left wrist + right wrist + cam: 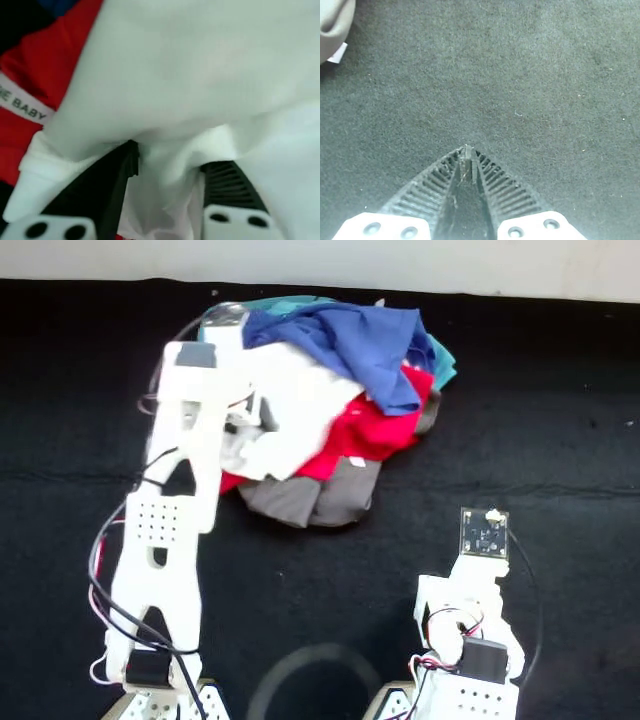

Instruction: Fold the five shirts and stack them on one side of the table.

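Observation:
Several shirts lie in one heap at the back middle of the black table: a blue shirt (350, 340) on top, a teal one (440, 360) under it, a white shirt (300, 410), a red shirt (375, 430) and a grey shirt (310, 498) at the front. My left gripper (245, 418) is stretched into the heap's left side. In the left wrist view the left gripper (167, 165) is closing on a bunched fold of the white shirt (200, 75), with the red shirt (45, 65) beside it. My right gripper (466, 152) is shut and holds nothing, low over bare cloth.
The right arm (470, 620) sits folded back at the front right. A corner of the grey shirt (332, 20) lies ahead of the right gripper. Bare black table (560, 440) stretches right of the heap and along the front. A faint ring mark (310, 680) shows between the arm bases.

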Available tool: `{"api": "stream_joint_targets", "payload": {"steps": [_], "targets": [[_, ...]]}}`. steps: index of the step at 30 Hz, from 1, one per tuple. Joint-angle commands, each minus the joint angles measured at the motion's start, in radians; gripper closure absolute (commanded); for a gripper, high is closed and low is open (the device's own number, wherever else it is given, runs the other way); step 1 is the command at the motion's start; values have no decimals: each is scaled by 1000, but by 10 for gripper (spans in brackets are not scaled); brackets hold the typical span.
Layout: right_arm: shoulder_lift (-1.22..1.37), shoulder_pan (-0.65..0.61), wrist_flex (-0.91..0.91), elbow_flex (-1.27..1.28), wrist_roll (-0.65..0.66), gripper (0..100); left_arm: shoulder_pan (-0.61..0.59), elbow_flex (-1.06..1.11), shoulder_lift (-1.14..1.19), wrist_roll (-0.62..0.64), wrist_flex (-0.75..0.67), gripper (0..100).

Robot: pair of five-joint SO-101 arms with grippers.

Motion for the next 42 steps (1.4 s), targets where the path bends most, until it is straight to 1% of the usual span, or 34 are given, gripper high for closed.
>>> {"api": "stream_joint_targets", "payload": {"steps": [1,3,6,12,18,24,27,30,32,39,42], "targets": [[-2,-4,4,137,-6,991,-150,-45,33,-11,89,978],[-2,-4,4,137,-6,991,-223,-70,33,-11,115,994],[-2,-4,4,137,-6,991,-358,-140,21,-25,130,991],[-2,-4,4,137,-6,991,-627,-305,-81,-166,160,991],[-2,-4,4,137,-6,991,-849,-332,-222,-285,160,991],[-2,-4,4,137,-6,991,-1053,-334,-367,-295,158,991],[-2,-4,4,137,-6,991,-1136,-334,-427,-295,157,991],[-2,-4,4,137,-6,991,-1188,-334,-470,-292,157,991],[-2,-4,4,137,-6,991,-1194,-331,-479,-290,157,991],[-2,-4,4,137,-6,991,-1099,-332,-404,-292,164,986],[-2,-4,4,137,-6,991,-1089,-344,-403,-293,158,986]]}}
